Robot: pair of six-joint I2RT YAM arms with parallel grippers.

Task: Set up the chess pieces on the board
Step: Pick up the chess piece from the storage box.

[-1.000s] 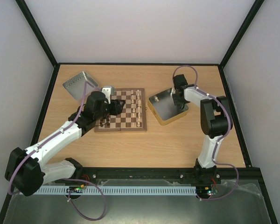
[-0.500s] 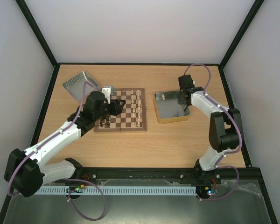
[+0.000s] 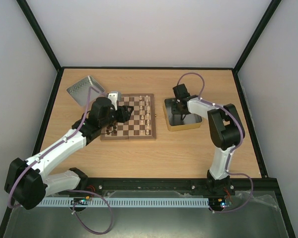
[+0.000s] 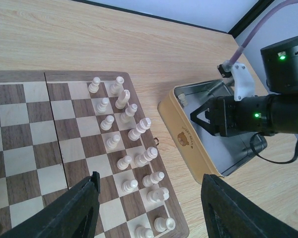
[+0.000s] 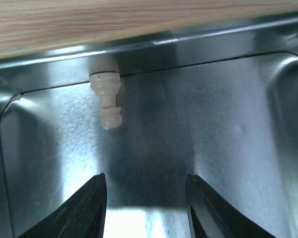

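Note:
The board (image 3: 134,130) lies left of centre, and several cream chess pieces (image 3: 148,115) stand in two rows along its right side (image 4: 133,133). My left gripper (image 3: 129,110) hovers open over the board (image 4: 35,148) with nothing between its fingers (image 4: 150,181). One cream chess piece (image 5: 106,101) lies on its side against the far wall of a gold tin (image 3: 183,126). My right gripper (image 3: 179,105) is down inside that tin, open (image 5: 145,182), with the piece ahead of its left finger, apart from it.
The tin's gold side (image 4: 187,130) lies close to the board's right edge. A second metal tin (image 3: 83,89) and a small shiny box (image 3: 113,95) lie behind the board at the left. Dark pieces (image 3: 109,130) stand on the board's left side.
My right gripper has swung left from the tin's right part to its near-left part and stands open. The tin shifted and turned slightly. The left arm has not moved.

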